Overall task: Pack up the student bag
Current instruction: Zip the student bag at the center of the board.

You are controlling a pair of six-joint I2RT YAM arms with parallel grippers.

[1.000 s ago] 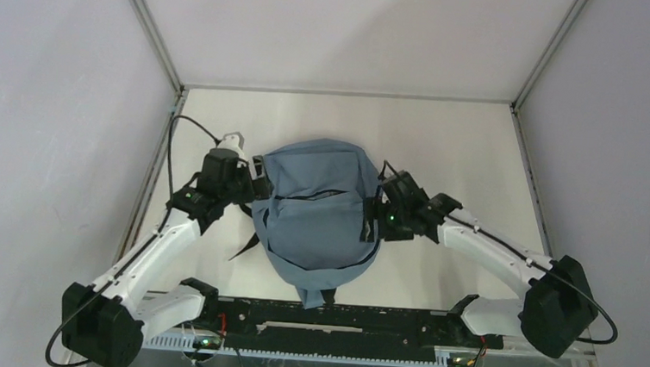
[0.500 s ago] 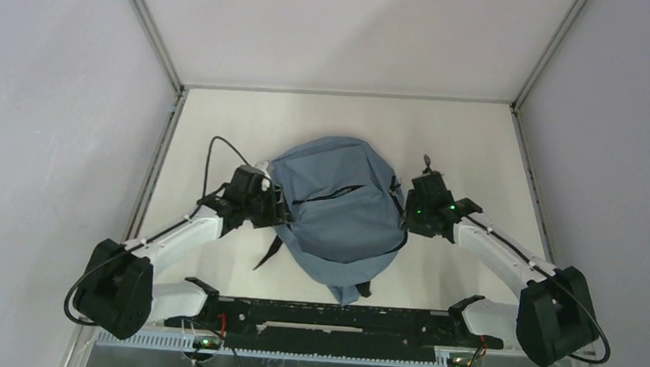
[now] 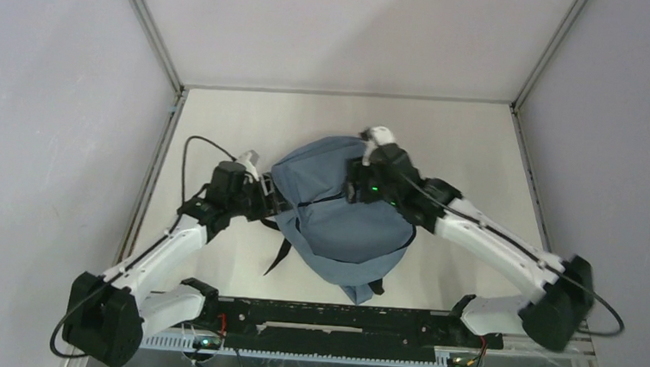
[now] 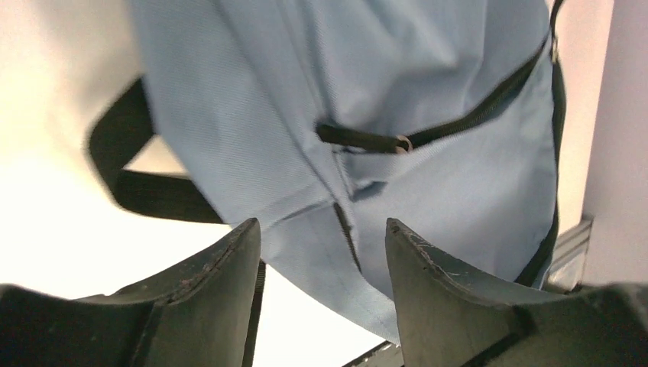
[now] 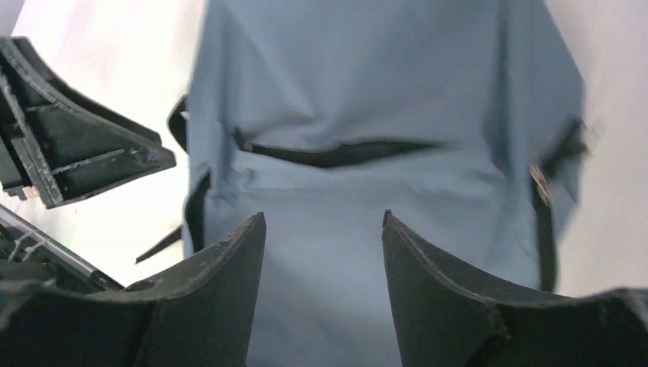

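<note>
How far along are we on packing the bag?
Done: the student bag lies mid-table; whether anything is inside cannot be told. In hand: nothing; the left gripper is open at its side, the right gripper open above it. Left: its front pocket gapes, so zipping it probably remains.

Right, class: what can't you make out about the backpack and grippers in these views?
Inside the student bag: hidden by its fabric everywhere; the pocket zip shows only a dark slit.
Whether the left gripper touches the fabric: left wrist view gives no depth.
Right gripper fingertips, top view: too small, dark.
Bag's right edge: blurred, right wrist view.
</note>
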